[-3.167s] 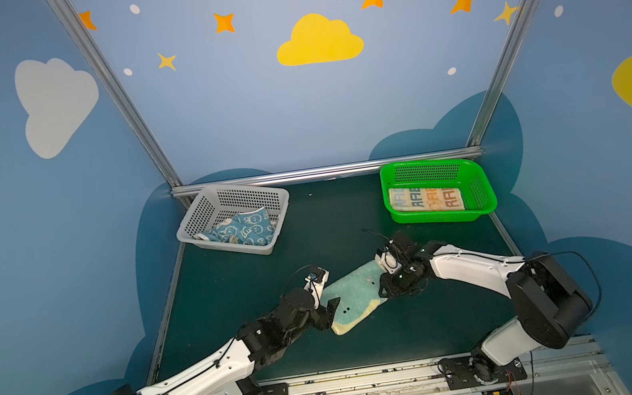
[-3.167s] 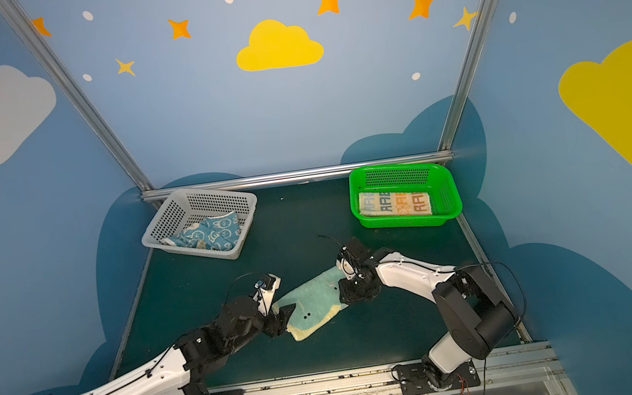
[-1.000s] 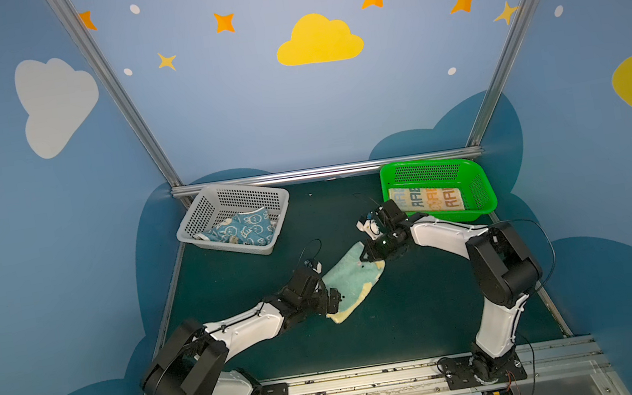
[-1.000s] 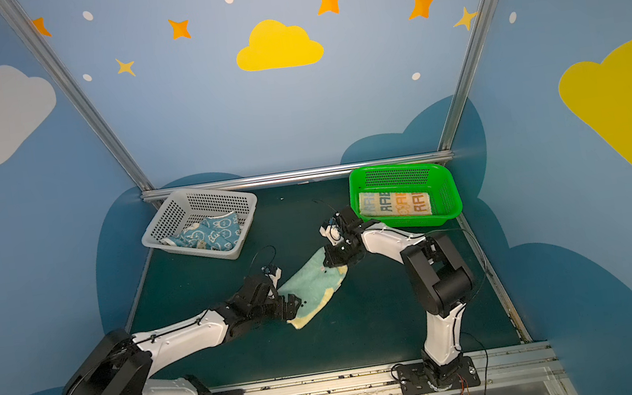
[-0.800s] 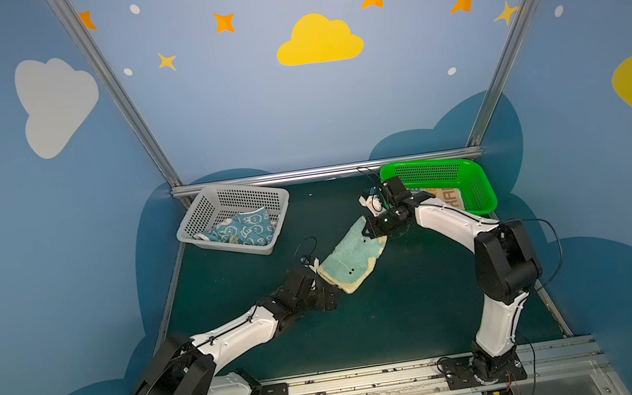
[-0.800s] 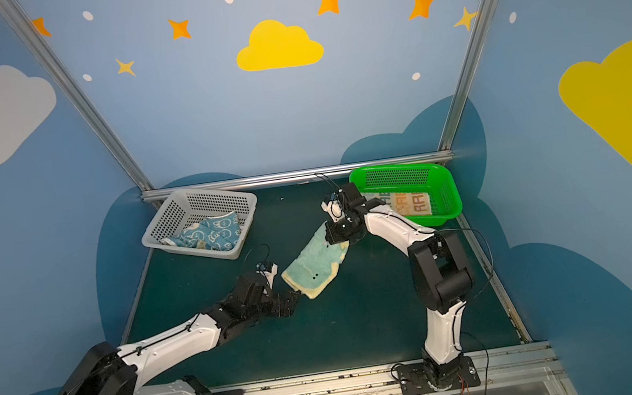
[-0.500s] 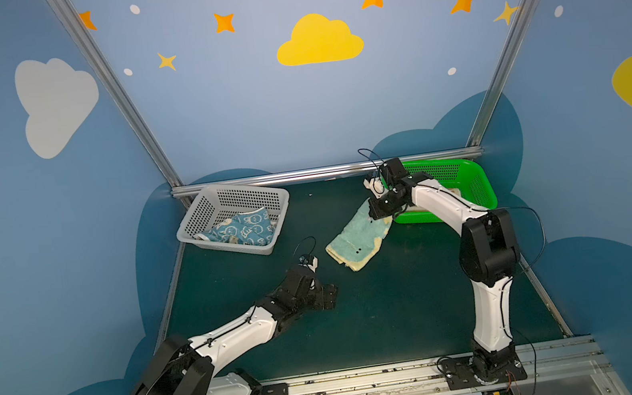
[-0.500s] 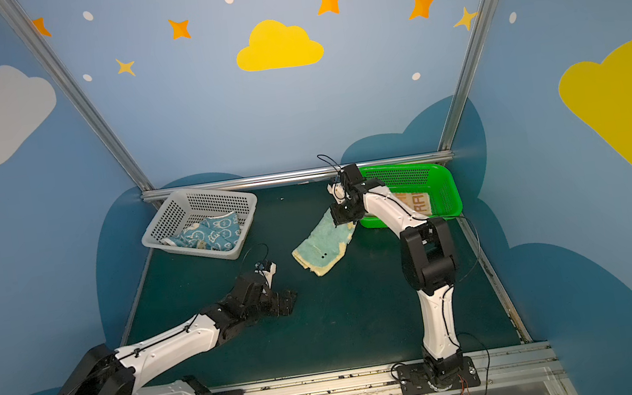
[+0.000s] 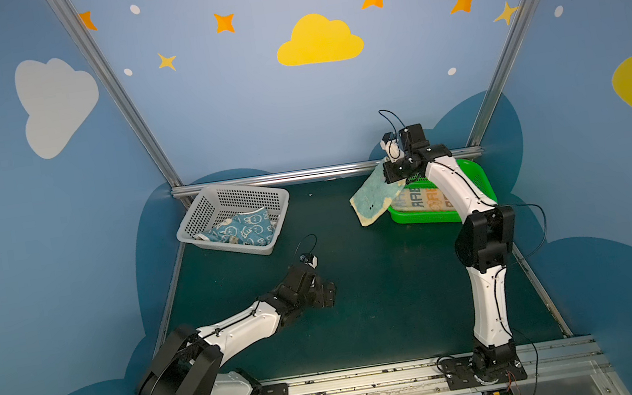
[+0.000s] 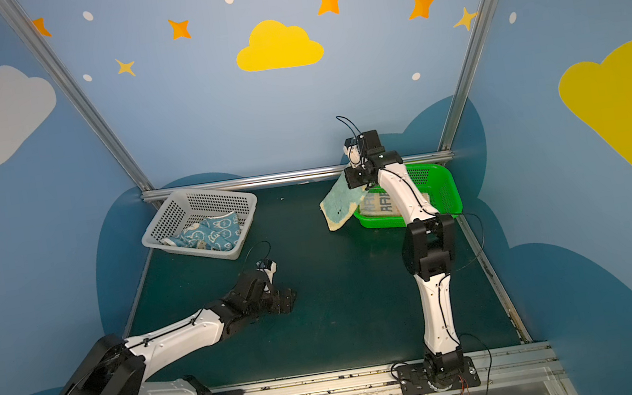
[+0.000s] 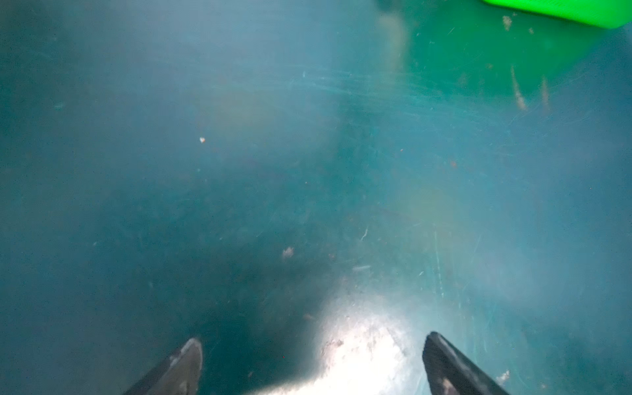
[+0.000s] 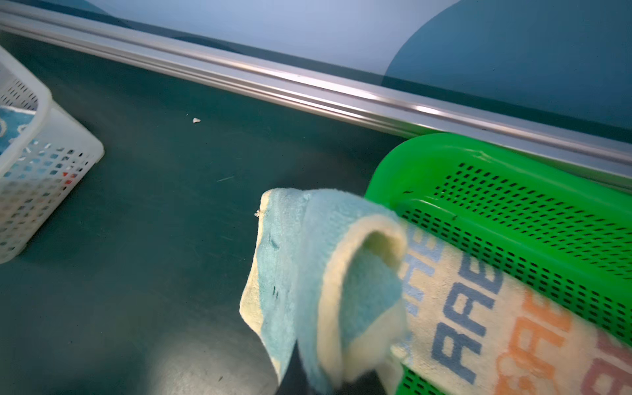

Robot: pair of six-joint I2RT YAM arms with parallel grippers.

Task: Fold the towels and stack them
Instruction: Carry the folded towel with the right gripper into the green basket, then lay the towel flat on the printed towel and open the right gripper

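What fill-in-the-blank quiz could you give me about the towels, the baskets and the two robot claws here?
1. The right gripper holds the yellow-and-teal towel in the air, its jaws ____ on it.
2. The left gripper is ____ and holds nothing.
3. The lettered towel lies in the right-hand basket, coloured ____.
4. The rabbit-print towel lies in the white basket, on the ____ gripper's side.

Missing words: shut, open, green, left.
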